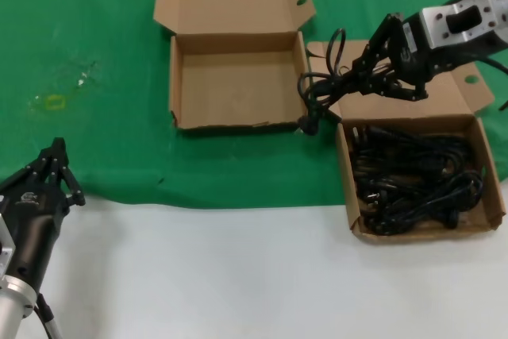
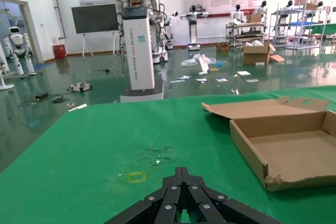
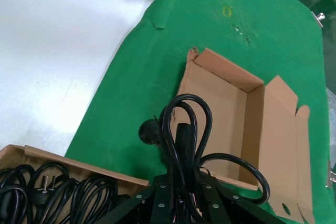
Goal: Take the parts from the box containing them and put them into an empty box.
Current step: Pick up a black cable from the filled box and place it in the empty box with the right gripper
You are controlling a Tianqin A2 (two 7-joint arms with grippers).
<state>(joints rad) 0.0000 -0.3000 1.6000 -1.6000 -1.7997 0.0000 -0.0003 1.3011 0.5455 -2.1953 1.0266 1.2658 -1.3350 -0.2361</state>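
Note:
My right gripper (image 1: 359, 77) is shut on a coiled black power cord (image 1: 325, 85), held in the air between the two boxes. The cord's loops (image 3: 184, 129) and a plug hang over the green cloth, beside the right wall of the empty box (image 1: 238, 121). That empty box (image 3: 220, 93) stands open with its lid folded back. The box containing the parts (image 1: 349, 172) sits at the right, with several more black cords (image 1: 413, 176) piled inside; the same pile of cords (image 3: 47, 190) shows in the right wrist view. My left gripper (image 1: 57, 148) is shut and parked at the near left.
A green cloth (image 1: 95, 29) covers the far half of the table; the near half is white (image 1: 238, 275). A small yellow mark (image 1: 54, 102) and a scuffed patch lie on the cloth at the left. Beyond the table are a hall floor and other robots (image 2: 137, 35).

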